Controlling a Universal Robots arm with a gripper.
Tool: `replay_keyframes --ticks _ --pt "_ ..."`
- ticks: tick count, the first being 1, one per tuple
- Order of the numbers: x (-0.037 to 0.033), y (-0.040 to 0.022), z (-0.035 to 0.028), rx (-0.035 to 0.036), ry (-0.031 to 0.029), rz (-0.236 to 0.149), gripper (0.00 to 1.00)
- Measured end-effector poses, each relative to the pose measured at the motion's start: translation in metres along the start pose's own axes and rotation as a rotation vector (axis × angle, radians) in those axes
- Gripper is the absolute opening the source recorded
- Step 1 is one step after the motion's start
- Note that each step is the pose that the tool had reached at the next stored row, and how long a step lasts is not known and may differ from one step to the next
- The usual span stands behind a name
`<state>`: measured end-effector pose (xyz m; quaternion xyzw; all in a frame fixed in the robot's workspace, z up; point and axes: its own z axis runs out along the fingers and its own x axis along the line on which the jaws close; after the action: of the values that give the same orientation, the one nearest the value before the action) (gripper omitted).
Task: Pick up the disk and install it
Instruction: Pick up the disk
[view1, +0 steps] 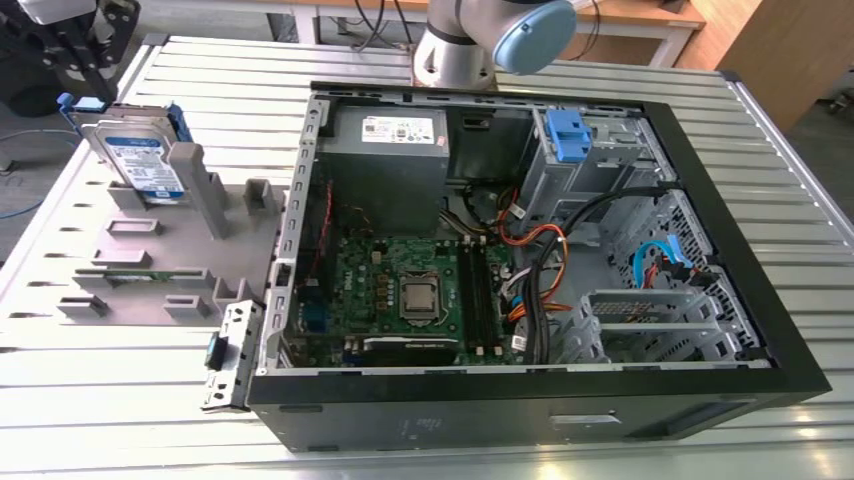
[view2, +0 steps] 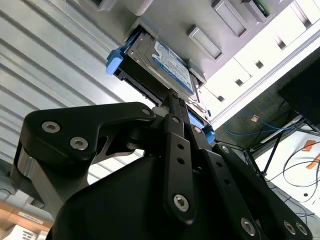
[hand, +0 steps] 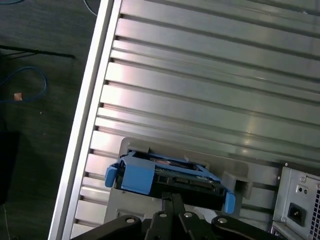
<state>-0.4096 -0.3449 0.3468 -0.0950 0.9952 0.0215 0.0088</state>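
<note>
Nearest in the exterior view is the open black computer case (view1: 534, 420), its green circuit board (view1: 387, 280) exposed inside, lying on the ribbed silver metal table (view1: 120, 420). To the exterior view's left of the case sits a grey plastic slotted fixture (view1: 147, 245).

At the far end of that fixture stands the disk (view1: 140, 155), a flat silver hard drive with a white-and-blue label, framed by a blue plastic carrier. It is seated in a slot of the fixture, well apart from the case. It looks to be standing on a short end, so I judge that its long axis runs upright, pointing toward me.

Farthest, at the exterior view's far left, my black pincer (view1: 83, 70) hangs just above the disk's upper edge.

In both wrist views the disk (view2: 172, 65) (hand: 170, 180) lies straight ahead of my fingertips, with its upper edge running crosswise in front of me. My fingers are drawn together, their tips meeting, and I see nothing held between them. The tips sit right at that upper edge, but I cannot tell whether they touch it. My finger links seem to spread along the edge rather than across the disk's thin side.
</note>
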Motion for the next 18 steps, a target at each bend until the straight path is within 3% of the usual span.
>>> replay_keyframes --ticks 18 --pt "0.0 0.0 0.0001 -0.0063 0.012 -0.291 0.11"
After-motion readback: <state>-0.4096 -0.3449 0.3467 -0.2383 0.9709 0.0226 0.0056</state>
